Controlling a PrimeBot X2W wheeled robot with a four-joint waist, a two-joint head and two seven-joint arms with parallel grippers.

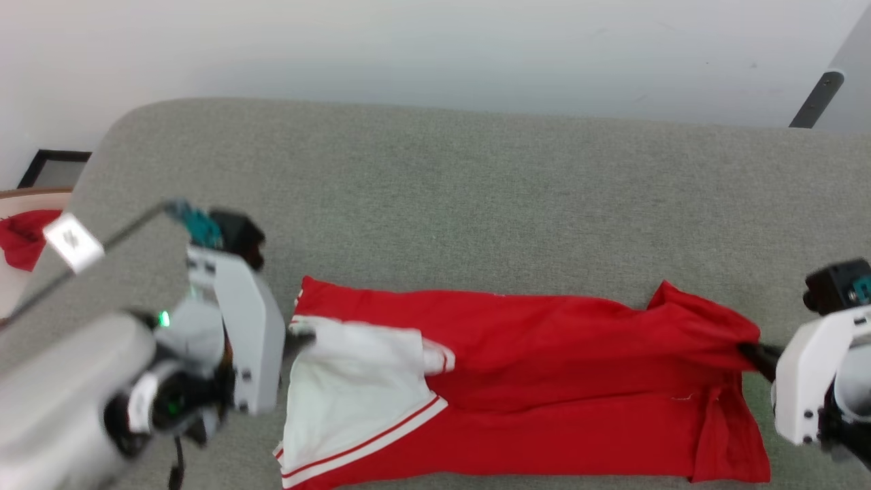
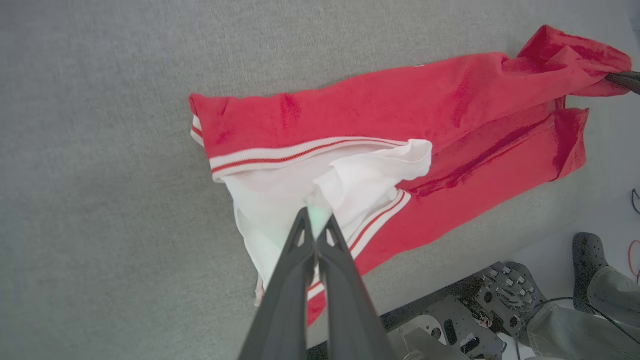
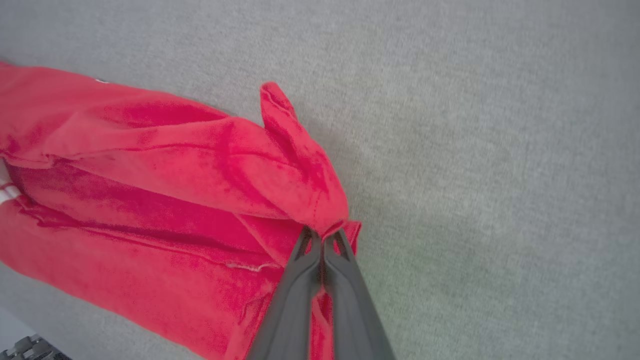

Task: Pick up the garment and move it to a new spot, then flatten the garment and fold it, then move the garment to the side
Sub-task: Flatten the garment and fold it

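Head view: jersey (image 1: pixel 544 381) lies lengthwise on grey cushion (image 1: pixel 435 190), half folded; left gripper (image 1: pixel 299 338) pinched onto white sleeve (image 1: pixel 354 367); right gripper (image 1: pixel 752 354) pinched onto red corner (image 3: pixel 325 210); advise moving both ends level, cloth taut, edges aligned.

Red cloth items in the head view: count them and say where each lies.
2. The garment lies stretched out on the grey surface, near its front edge. A small red cloth sits at the far left, off that surface. The left arm may hide more.
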